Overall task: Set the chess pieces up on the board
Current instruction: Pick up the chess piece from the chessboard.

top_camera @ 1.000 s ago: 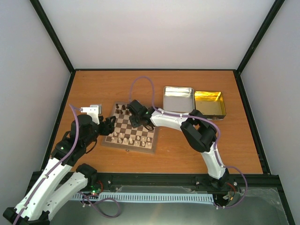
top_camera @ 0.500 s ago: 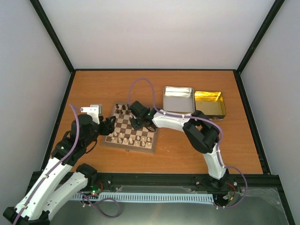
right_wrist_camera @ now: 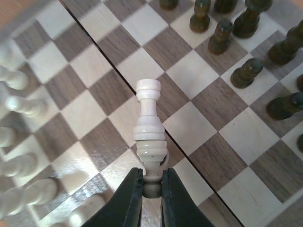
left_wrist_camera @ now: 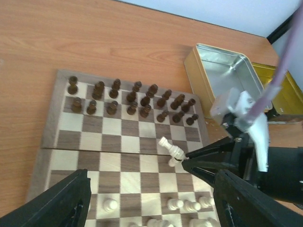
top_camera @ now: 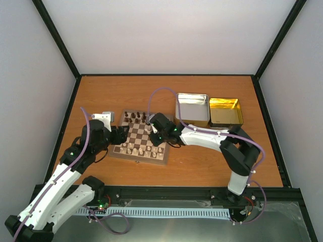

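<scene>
The board (top_camera: 139, 157) lies left of centre. Dark chess pieces (left_wrist_camera: 130, 97) fill its two far rows and cream ones (left_wrist_camera: 184, 205) stand along the near side. My right gripper (right_wrist_camera: 152, 177) is shut on one end of a cream chess piece (right_wrist_camera: 150, 124), which sticks out tilted over the middle squares. The left wrist view shows the same cream piece (left_wrist_camera: 171, 150) at the right gripper's tips (left_wrist_camera: 187, 161). My left gripper (left_wrist_camera: 149, 203) is open over the board's left edge and holds nothing.
A silver tin (top_camera: 192, 107) and a gold tin (top_camera: 225, 111) stand open to the right of the board at the back. Black frame rails edge the orange table (top_camera: 202, 161).
My right gripper has shut on the cream piece and moved from the board's middle a little to the right. The left arm has shifted slightly right.
</scene>
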